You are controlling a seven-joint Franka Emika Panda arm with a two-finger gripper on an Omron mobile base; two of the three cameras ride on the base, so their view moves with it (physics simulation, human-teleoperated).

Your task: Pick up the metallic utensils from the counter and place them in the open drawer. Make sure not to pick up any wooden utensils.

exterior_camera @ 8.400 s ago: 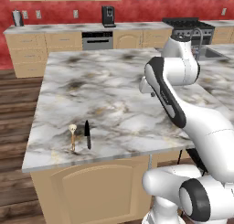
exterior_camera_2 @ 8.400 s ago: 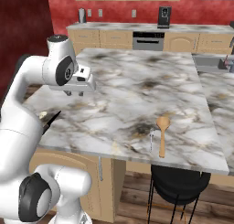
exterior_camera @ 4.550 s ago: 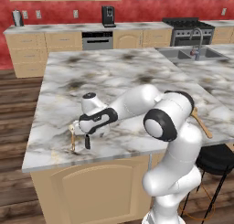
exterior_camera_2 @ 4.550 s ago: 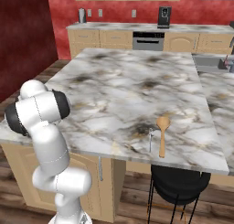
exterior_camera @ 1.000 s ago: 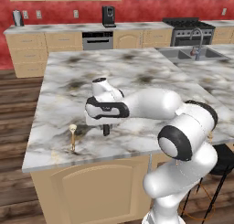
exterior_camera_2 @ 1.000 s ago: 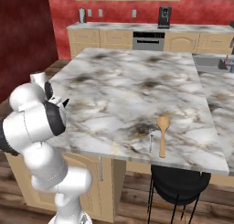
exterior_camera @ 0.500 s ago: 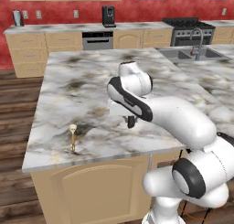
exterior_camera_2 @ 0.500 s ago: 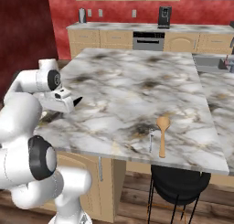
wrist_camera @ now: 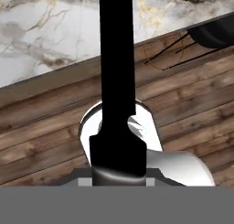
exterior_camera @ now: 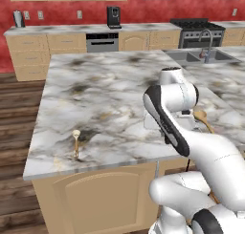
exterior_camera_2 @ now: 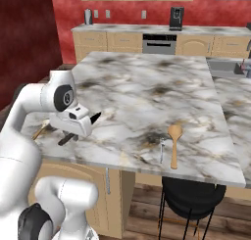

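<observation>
My gripper is shut on the black knife, held in the air over the front left corner of the marble counter. In the hand view the knife runs as a black bar straight up from my gripper. A small silvery utensil lies near the counter's front edge, beside the brown wooden spoon. The thin wooden stick lies near the front left of the counter. The brown spoon peeks out past my arm. The open drawer is out of view.
A black stool stands under the counter's front right. Dark wood floor lies below the hand. A sink with a tap sits at the far right, with wall cabinets and a coffee machine behind.
The arm has swung from the wooden stick at the left across to the right in the left base view, carrying the knife clear of the counter. The stick stays put.
</observation>
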